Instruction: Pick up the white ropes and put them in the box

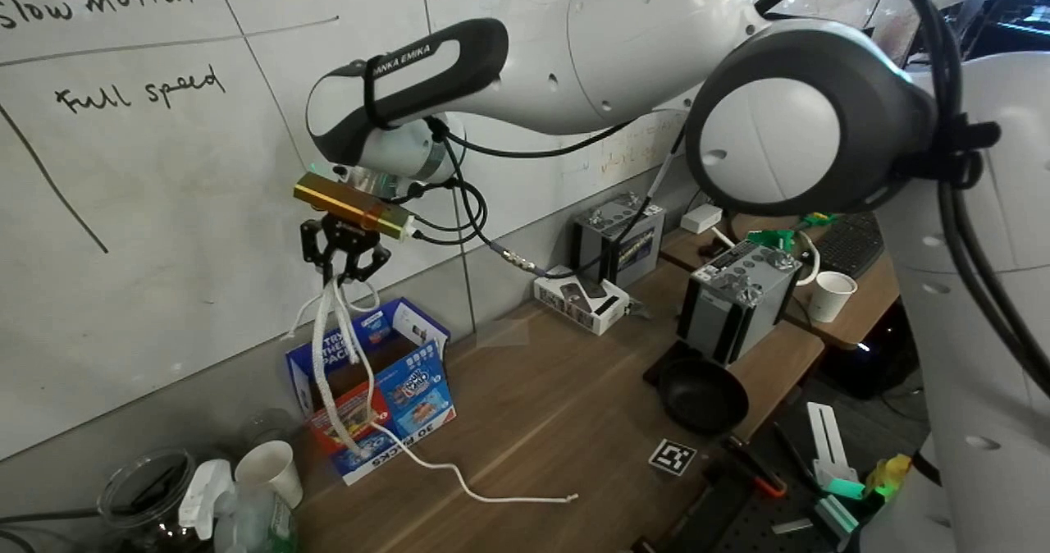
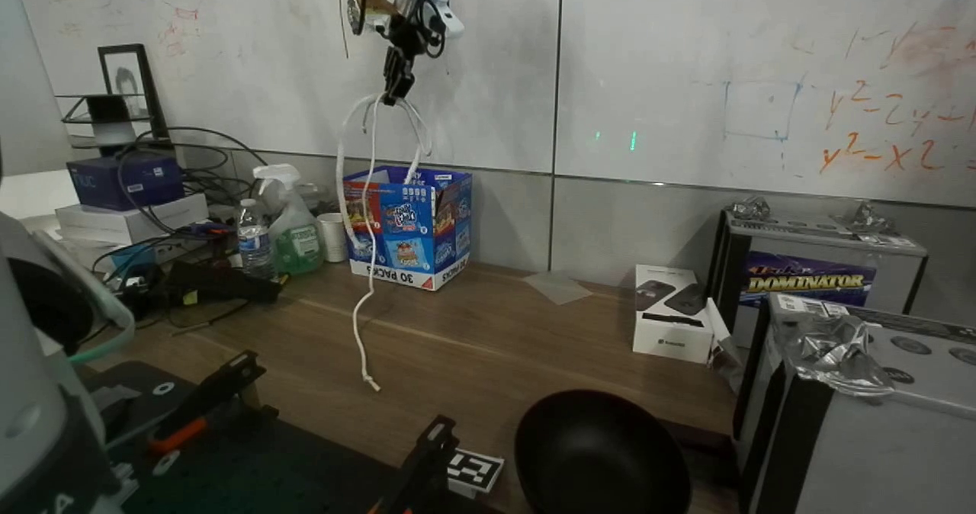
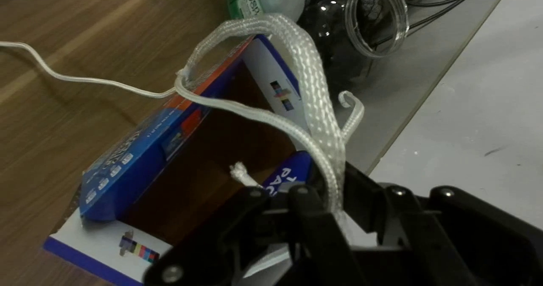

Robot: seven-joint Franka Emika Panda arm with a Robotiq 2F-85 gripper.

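Dangling beneath the gripper [image 2: 394, 96], which is pinching them, the white ropes [image 1: 318, 358] droop in loops over the box [image 2: 412, 228] and outside its printed front wall. One thin end trails beyond the box and lies on the desk [image 2: 488, 331].

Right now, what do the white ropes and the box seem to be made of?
The white ropes: braided cord, probably synthetic, since the weave shows with a slight sheen. The box: likely smooth cardboard, judging by thin walls and printed graphics; gloss unclear.
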